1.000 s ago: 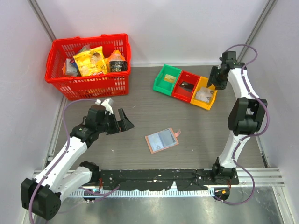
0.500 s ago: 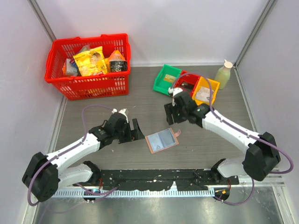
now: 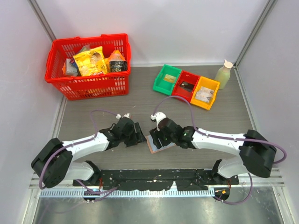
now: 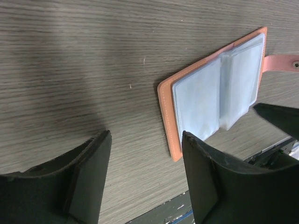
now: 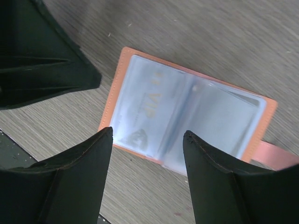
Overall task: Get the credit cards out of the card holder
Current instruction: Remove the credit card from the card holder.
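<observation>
While the card holder [image 3: 162, 141] lies spread open on the table [image 3: 210, 122], both claws hang close to it, wide apart and holding nothing.

The holder rests flat near the front middle of the table, its clear sleeves facing up and its snap tab [image 4: 282, 63] sticking out from one edge. The credit cards [image 5: 149, 106] sit inside the sleeves; one shows faint "VIP" lettering through the plastic. The left gripper [image 3: 138, 135] sits just beside the holder's left edge, fingers [image 4: 91, 175] spread wide over bare wood; whether it touches the leather I cannot tell. The right gripper [image 3: 156, 138] hovers over the holder, jaws wide. A red basket [image 3: 88, 65] of snack packets stands at the back left, and three small bins [image 3: 185, 85] and a bottle [image 3: 223, 74] stand at the back right, well apart from the holder.
</observation>
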